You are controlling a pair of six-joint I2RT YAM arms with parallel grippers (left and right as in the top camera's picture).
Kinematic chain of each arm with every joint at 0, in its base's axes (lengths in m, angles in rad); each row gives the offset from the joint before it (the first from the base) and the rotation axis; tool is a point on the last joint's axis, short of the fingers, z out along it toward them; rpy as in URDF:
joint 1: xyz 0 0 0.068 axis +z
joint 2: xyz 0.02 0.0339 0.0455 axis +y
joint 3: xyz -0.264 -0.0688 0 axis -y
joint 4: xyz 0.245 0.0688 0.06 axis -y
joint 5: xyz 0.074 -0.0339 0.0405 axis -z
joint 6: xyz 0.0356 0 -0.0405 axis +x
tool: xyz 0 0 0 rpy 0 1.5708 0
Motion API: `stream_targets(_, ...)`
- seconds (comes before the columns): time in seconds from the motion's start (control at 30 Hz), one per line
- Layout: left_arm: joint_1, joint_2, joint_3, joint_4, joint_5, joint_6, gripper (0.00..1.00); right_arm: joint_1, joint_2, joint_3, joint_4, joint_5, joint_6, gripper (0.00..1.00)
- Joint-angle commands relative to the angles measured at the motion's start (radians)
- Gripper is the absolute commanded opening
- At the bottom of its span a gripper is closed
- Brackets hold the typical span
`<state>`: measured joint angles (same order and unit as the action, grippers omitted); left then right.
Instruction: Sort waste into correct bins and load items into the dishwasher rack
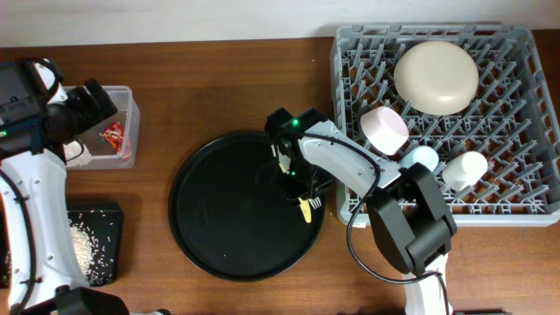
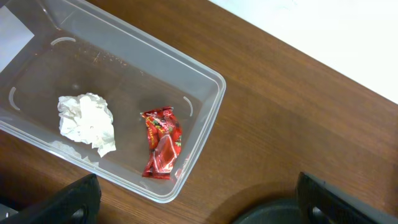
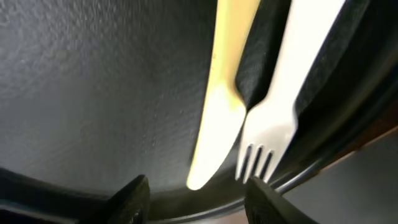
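The left gripper (image 2: 199, 205) hangs over the clear tub (image 2: 214, 78), which sits in the upper left of the overhead frame. Its fingers (image 2: 71, 199) are spread fully wide and hold nothing. Inside the tub lie the crumpled tissue wad (image 2: 87, 121) and, to its right and not touching it, the red wrapper (image 2: 161, 149).

The shallow black tray (image 1: 112, 219) sits in the lower left of the overhead frame, with white rice grains (image 1: 83, 245) scattered in it.

The large round black tray (image 1: 219, 219) is at the centre, and the right gripper (image 3: 198, 196) is low over its right edge. Its fingers (image 3: 134, 193) stand partly apart and clamp nothing. Between them lie the ends of a pale yellow utensil (image 3: 217, 118) and the fork (image 3: 273, 118), side by side on the round tray; the utensil is a knife. The fork's tines point toward the bottom of the wrist frame, very near the right-hand finger.

The dishwasher rack (image 1: 516, 105) fills the right of the overhead frame. In it, the cream bowl (image 1: 436, 77) lies upside down near the top. The pink bowl (image 1: 385, 129), the light blue cup (image 1: 422, 157) and the white cup (image 1: 464, 169) stand in a row below it
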<state>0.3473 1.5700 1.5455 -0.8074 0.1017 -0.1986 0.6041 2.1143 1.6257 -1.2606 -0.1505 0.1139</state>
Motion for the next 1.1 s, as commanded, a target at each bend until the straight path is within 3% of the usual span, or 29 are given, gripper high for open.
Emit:
stream_targets(0.0, 0.004, 0.002, 0.004, 0.002, 0.007, -0.002, 0.99, 0.013, 0.005, -0.006, -0.041, -0.083, 0.096, 0.54)
stream_targets(0.37, 0.004, 0.002, 0.004, 0.002, 0.007, -0.002, 0.99, 0.063, 0.005, -0.062, -0.022, 0.012, 0.217, 0.54)
stream_targets(0.57, 0.004, 0.002, 0.004, 0.002, 0.007, -0.002, 0.99, 0.061, 0.006, -0.188, 0.137, 0.028, 0.217, 0.54)
stream_targets(1.07, 0.004, 0.002, 0.004, 0.002, 0.007, -0.002, 0.99, 0.061, -0.001, -0.187, 0.164, 0.164, 0.216, 0.52)
